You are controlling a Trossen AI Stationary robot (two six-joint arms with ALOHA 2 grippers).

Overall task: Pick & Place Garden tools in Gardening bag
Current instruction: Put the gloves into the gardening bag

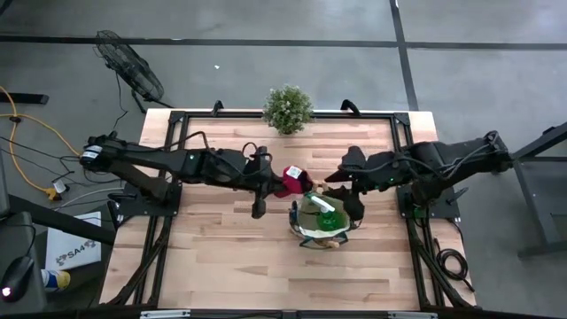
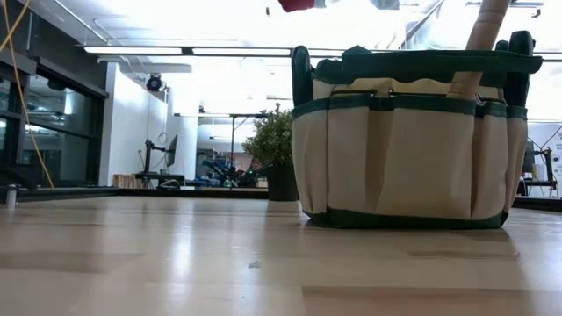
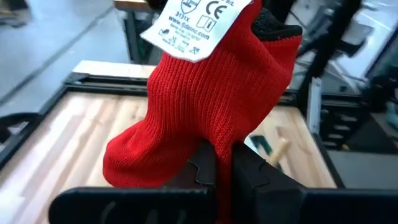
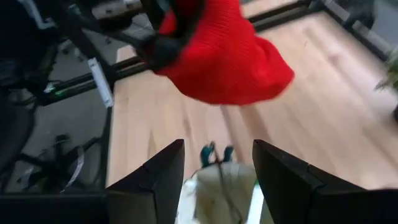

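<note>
My left gripper (image 1: 282,183) is shut on a red knit glove (image 1: 293,176) with a white label (image 3: 196,25), high above the table just left of the gardening bag (image 1: 321,220). The tan bag with dark green trim stands on its base (image 2: 408,140). A wooden tool handle (image 2: 486,39) and a green spray bottle (image 1: 330,220) stick out of it. My right gripper (image 4: 217,171) is open and empty, hovering over the bag's far side (image 1: 335,188). The glove's lowest tip shows at the top of the low view (image 2: 299,3). My left gripper pinches a bunched fold of the red fabric (image 3: 208,134) between its two fingers, at the end away from the glove's black-edged cuff (image 3: 277,25). The fingers come nearly level from the table's left side. The glove is lifted clear of the table and bag.
A bushy potted plant (image 1: 288,108) stands at the middle of the table's far edge. Black frame rails (image 1: 177,120) run along the table's sides. Bare wooden tabletop (image 1: 230,257) lies to the left of and in front of the bag.
</note>
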